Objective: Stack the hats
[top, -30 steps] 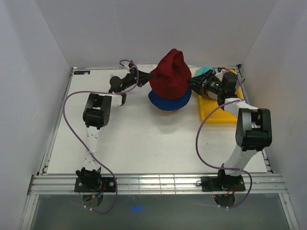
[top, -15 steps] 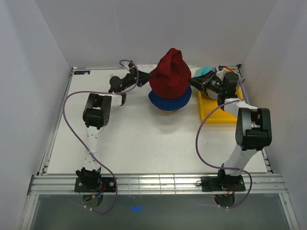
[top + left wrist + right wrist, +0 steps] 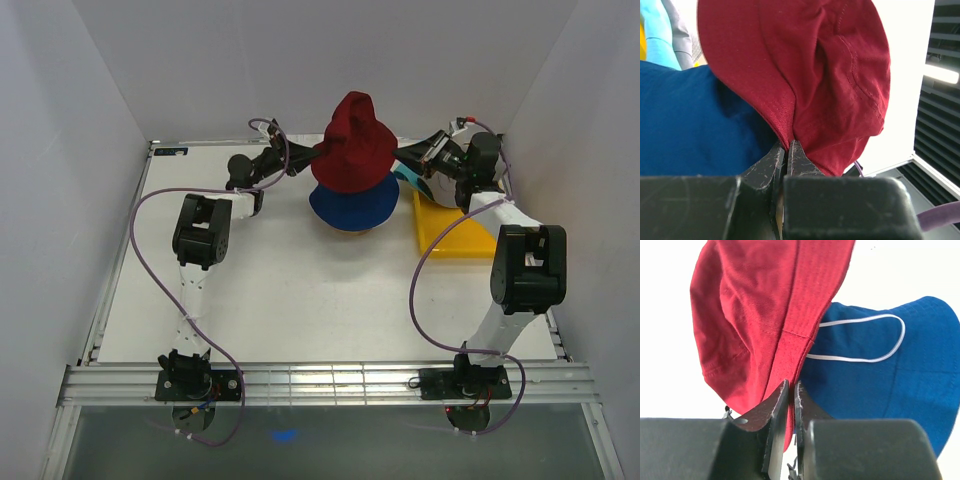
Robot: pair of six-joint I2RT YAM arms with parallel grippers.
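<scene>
Red hat (image 3: 352, 150) is hanging tented over blue hat (image 3: 348, 205), mid-table toward the back; whether they are touching is unclear. Left gripper (image 3: 788, 150) is pinching the brim edge on one side. Right gripper (image 3: 791, 390) is nipping the opposite brim at a seam. Fabric is sagging and creasing: light, limp, not fragile, probably slipping from a thin bite. Stitched brim hem is looking like the best hold.
</scene>
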